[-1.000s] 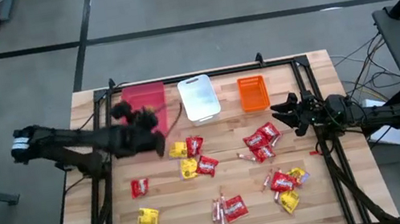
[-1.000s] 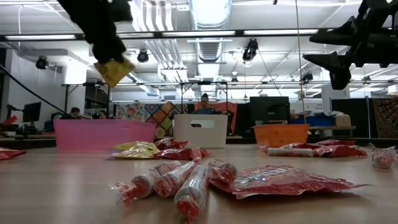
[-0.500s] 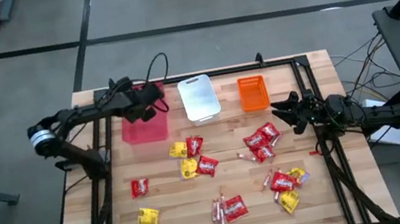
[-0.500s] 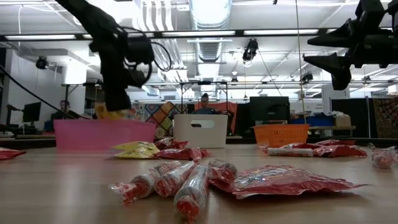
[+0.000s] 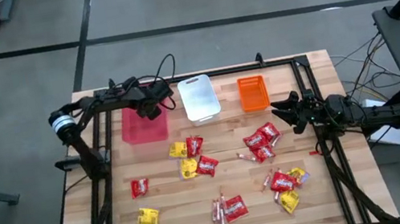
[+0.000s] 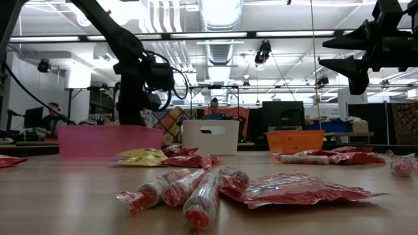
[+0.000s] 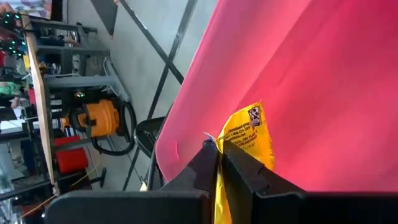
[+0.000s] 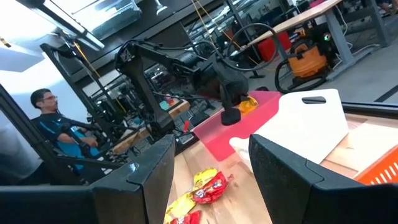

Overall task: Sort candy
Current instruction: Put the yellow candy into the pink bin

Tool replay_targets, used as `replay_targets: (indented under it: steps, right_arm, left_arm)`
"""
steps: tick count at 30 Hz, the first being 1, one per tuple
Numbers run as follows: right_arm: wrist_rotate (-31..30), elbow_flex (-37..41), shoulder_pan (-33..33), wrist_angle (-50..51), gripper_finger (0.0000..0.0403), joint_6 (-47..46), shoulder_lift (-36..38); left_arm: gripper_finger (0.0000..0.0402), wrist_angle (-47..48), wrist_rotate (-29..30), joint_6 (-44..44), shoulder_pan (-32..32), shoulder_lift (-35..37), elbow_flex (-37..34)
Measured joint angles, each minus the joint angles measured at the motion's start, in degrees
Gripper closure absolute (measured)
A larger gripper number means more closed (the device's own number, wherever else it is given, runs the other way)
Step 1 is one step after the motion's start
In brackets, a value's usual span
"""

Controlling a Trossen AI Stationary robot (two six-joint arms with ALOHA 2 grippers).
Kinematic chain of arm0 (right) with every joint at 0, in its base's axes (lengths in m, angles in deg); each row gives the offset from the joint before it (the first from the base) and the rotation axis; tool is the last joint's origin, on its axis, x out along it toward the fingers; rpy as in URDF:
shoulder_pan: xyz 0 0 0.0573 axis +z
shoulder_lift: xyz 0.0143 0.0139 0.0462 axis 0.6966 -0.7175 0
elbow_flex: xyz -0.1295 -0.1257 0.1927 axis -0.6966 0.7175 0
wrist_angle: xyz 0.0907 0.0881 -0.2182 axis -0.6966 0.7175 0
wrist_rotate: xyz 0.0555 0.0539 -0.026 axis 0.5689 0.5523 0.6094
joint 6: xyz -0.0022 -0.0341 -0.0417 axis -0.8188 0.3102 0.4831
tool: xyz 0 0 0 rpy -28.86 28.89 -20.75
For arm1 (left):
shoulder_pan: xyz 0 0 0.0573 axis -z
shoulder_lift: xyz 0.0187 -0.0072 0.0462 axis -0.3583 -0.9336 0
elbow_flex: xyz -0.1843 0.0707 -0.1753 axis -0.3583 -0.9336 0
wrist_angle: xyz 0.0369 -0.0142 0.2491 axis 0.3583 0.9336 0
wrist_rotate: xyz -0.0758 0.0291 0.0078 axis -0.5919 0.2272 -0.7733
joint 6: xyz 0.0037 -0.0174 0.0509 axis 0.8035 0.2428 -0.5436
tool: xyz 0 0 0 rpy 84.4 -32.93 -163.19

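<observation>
We saw candy (image 5: 207, 165) scattered across the wooden table (image 5: 178, 221). The left gripper (image 5: 152, 109) hung over the pink bin (image 5: 138, 130) at eleven o'clock, pinching a yellow packet (image 7: 249, 134) (right gripper (image 5: 288, 111) half open, three o'clock).

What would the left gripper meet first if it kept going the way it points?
Most likely the floor of the pink bin: the left gripper, shut on a yellow packet, points into it. Remaining depth is unclear.

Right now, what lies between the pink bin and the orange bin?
In the high view, the white bin stands between the pink bin and the orange bin, with bare wood on either side.
</observation>
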Motion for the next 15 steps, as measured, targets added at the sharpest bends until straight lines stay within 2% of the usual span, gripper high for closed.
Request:
replay_targets:
  steps: [10, 15]
  right_arm:
    - [0.1, 0.0, 0.0, 0.0, 0.0204, 0.0, 0.0]
    - [0.1, 0.0, 0.0, 0.0, 0.0204, -0.5, 0.0]
  left_arm:
    - [0.0322, 1.4, -5.7, 0.0, 0.6, 0.9, 0.0]
    - [0.0302, 3.5, -10.6, 2.0, 2.5, 3.1, 0.0]
